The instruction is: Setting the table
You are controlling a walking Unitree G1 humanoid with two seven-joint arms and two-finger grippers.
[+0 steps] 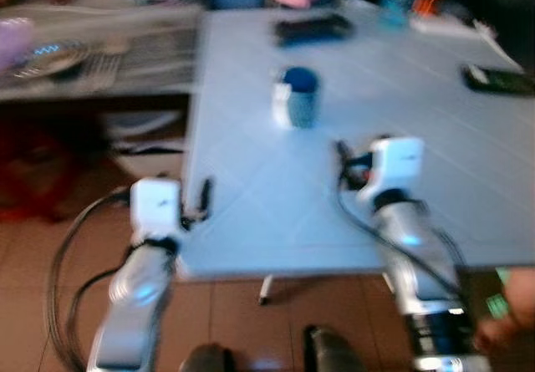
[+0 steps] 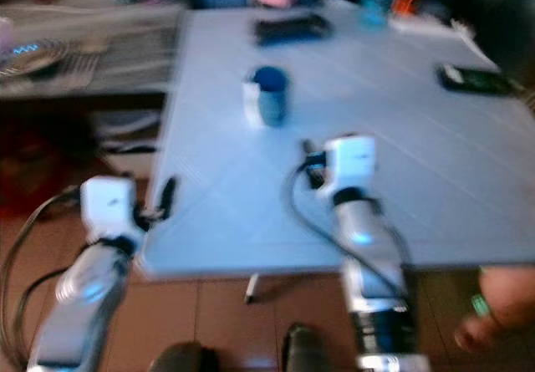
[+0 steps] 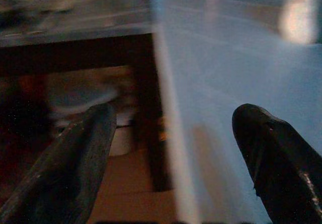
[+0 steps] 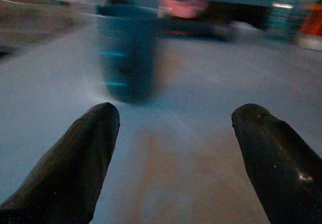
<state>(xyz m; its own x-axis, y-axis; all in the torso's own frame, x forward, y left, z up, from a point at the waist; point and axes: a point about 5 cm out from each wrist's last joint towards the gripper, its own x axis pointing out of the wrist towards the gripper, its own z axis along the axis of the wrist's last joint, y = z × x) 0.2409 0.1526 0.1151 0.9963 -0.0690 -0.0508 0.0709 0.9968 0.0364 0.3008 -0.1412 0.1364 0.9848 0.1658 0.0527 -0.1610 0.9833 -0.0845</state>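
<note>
Two grippers hang released: the left gripper [image 3: 171, 148] at the pale blue surface's [image 1: 468, 180] lower-left edge, the right gripper [image 4: 173, 148] over its centre. One blue cup [image 1: 298, 96] stands upper centre of the frame, ahead of the right gripper, untouched.

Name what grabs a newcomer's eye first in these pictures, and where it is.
A blue cup stands alone in the middle of the pale blue table. The right gripper, fingers open, is over the table pointing toward the cup, while the left gripper, also open, is at the table's left edge.
</note>
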